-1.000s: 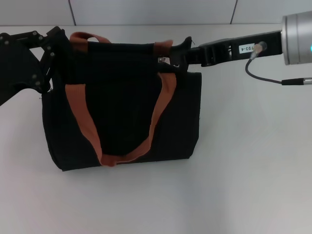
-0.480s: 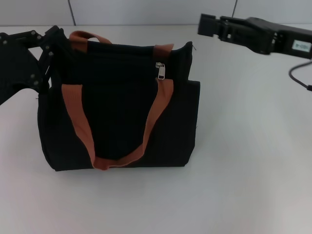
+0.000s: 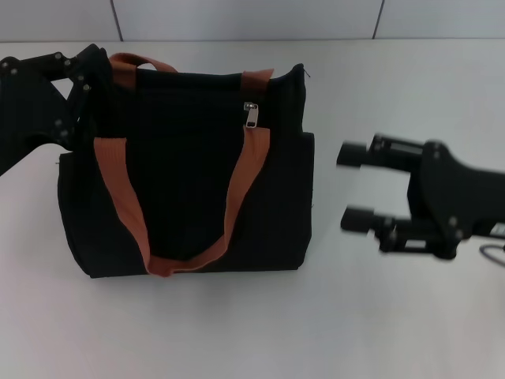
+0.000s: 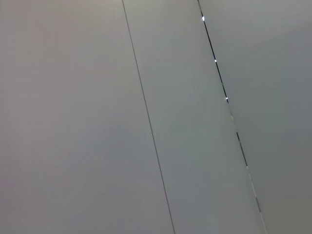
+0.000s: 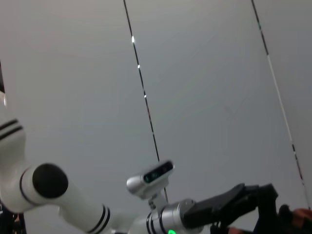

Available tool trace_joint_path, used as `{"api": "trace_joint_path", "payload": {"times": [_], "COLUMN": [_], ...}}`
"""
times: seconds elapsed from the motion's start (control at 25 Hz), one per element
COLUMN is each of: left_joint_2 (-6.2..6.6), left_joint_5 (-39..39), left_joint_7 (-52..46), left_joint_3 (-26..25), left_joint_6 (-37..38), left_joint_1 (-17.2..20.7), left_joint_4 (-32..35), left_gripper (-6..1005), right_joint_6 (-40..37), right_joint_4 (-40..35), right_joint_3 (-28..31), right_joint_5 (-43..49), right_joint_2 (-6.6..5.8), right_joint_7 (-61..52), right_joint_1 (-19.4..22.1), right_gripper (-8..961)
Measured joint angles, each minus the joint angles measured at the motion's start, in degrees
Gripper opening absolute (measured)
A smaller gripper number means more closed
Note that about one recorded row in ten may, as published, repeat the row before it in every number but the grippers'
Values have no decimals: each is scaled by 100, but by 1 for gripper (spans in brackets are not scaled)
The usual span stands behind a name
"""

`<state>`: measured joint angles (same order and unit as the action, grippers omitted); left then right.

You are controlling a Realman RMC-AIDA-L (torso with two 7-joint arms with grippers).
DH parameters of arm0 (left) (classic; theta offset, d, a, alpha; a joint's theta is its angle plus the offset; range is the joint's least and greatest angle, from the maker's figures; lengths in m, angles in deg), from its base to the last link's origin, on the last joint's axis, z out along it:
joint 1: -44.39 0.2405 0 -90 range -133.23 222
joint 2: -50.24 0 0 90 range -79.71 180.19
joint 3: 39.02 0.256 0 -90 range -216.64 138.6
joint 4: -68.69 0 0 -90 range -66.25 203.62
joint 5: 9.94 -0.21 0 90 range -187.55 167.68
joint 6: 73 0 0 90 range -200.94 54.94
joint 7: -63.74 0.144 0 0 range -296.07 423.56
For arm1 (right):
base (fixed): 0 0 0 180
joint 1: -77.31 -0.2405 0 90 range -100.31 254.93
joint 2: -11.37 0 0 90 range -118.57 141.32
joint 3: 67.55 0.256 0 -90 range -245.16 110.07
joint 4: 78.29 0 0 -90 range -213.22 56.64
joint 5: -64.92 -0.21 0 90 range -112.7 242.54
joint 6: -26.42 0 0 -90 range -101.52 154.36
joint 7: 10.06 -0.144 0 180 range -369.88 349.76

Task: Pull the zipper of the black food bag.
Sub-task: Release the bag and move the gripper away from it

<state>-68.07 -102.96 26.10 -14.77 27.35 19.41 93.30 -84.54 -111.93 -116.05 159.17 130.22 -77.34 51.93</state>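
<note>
The black food bag (image 3: 189, 181) stands upright on the white table with two orange-brown strap handles (image 3: 118, 185). The silver zipper (image 3: 252, 115) hangs free near the right end of the top edge. My left gripper (image 3: 85, 88) is against the bag's top left corner. My right gripper (image 3: 357, 186) is open and empty, to the right of the bag and apart from it, at about the zipper's level. The right wrist view shows my left gripper (image 5: 234, 204) and a bit of orange strap (image 5: 298, 214). The left wrist view shows only wall panels.
The white table (image 3: 252, 324) spreads around the bag, with a pale panelled wall (image 3: 237, 17) behind. A cable (image 3: 493, 254) hangs by the right arm.
My right gripper has left the zipper at the bag's top, swung away right and come toward the front, now open. The bag has shifted slightly left.
</note>
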Motion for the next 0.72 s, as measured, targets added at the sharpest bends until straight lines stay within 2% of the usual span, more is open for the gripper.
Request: {"api": "trace_joint_path", "payload": {"times": [0.08, 0.16, 0.4, 0.56, 0.6, 0.72], "left_joint_2": [3, 3, 25, 89, 181, 343], "left_joint_5": [1, 1, -25, -64, -69, -73], "left_joint_7": [-18, -86, -622, -1081, -1438, -1901], "left_joint_3": [0, 0, 30, 75, 150, 317], "left_joint_6": [-13, -69, -389, -424, -378, -297], "left_joint_1": [23, 47, 122, 289, 436, 604], "left_joint_4": [-8, -9, -8, 147, 329, 544], "left_gripper": [30, 30, 29, 132, 158, 380], "right_joint_6": [98, 463, 1007, 1168, 1181, 1199], "right_joint_4": [228, 603, 1133, 1307, 1322, 1425], "right_joint_3": [-2, -2, -65, -145, -154, -163], "right_joint_5": [302, 665, 889, 898, 899, 902], "right_joint_2": [11, 20, 49, 53, 55, 60], "right_joint_7": [385, 768, 1168, 1225, 1228, 1236], "right_joint_1": [25, -27, -281, -468, -498, -594], "right_gripper": [692, 712, 742, 742, 741, 741]}}
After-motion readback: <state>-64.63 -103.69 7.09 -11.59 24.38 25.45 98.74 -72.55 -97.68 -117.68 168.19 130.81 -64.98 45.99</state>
